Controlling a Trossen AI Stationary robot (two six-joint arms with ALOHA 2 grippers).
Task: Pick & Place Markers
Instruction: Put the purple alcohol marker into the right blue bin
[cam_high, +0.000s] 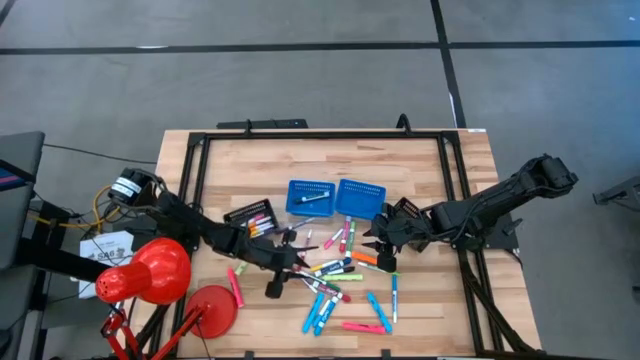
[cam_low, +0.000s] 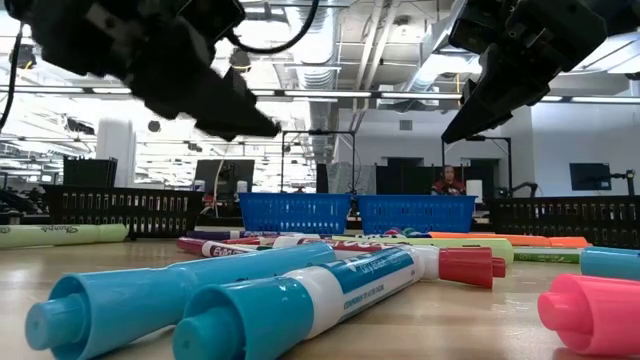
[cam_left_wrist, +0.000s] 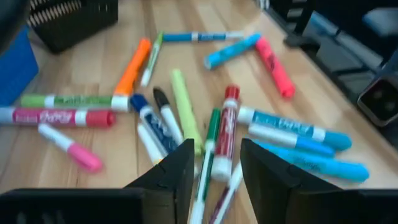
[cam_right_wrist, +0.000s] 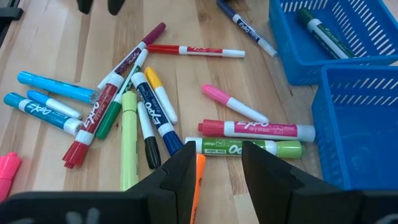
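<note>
Both grippers over the scattered markers

High view: markers (cam_high: 340, 270) strewn mid-table toward the front edge, left gripper (cam_high: 285, 262) and right gripper (cam_high: 380, 240) above them. Wrist views: left fingers (cam_left_wrist: 171, 177) parted, empty; right fingers (cam_right_wrist: 177, 171) parted, empty.

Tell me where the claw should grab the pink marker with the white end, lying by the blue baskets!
Probably around the middle of the pink marker, coming straight down from above. It lies flat and alone on the wood, with bare table along both long sides, so the right claw, open nearby, could straddle it crosswise.
</note>
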